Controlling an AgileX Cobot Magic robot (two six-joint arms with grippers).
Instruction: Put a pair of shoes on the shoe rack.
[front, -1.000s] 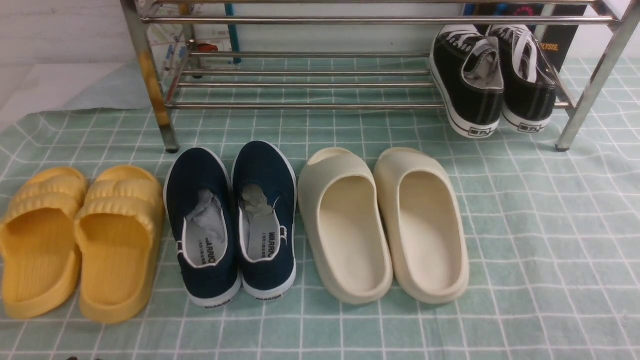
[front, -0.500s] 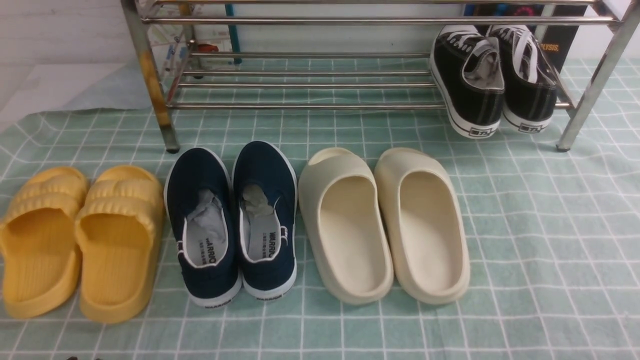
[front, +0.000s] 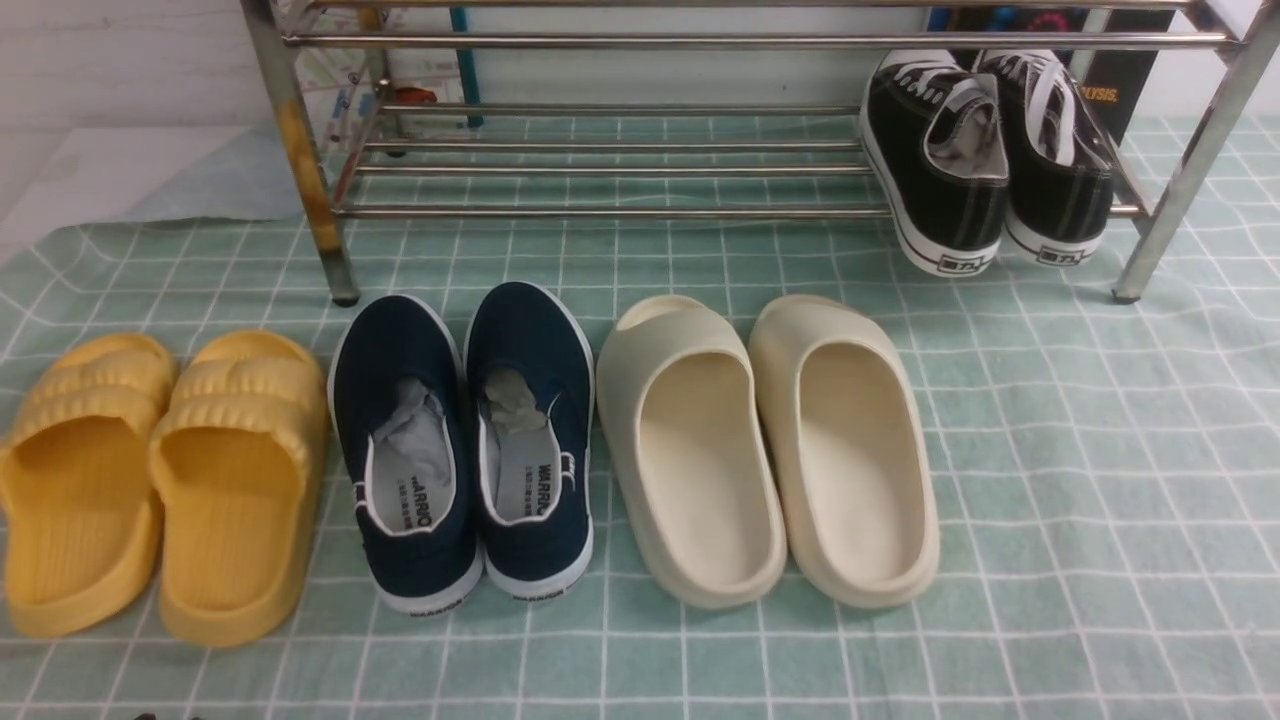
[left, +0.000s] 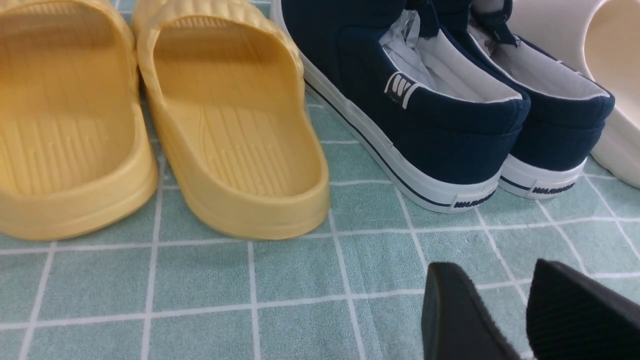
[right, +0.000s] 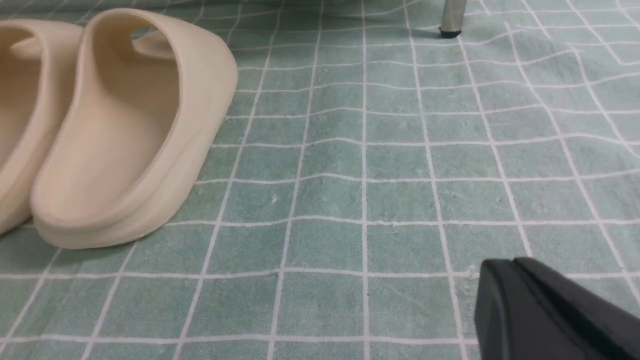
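Note:
The pair of shoes, two black canvas sneakers (front: 985, 165) with white laces and soles, rests side by side on the lower bars of the shoe rack (front: 600, 211) at its right end, heels toward me and overhanging the front bar. Neither gripper shows in the front view. In the left wrist view my left gripper (left: 492, 270) hovers open and empty low over the cloth, just short of the navy slip-ons' heels. In the right wrist view my right gripper (right: 505, 267) is shut with nothing in it, over bare cloth to the right of the cream slides.
In front of the rack, a row on the green checked cloth (front: 1100, 480): yellow slides (front: 160, 480), navy slip-ons (front: 465, 440), cream slides (front: 770, 445). The rack's front legs (front: 1180, 180) stand on the cloth; one leg foot (right: 450, 30) shows in the right wrist view.

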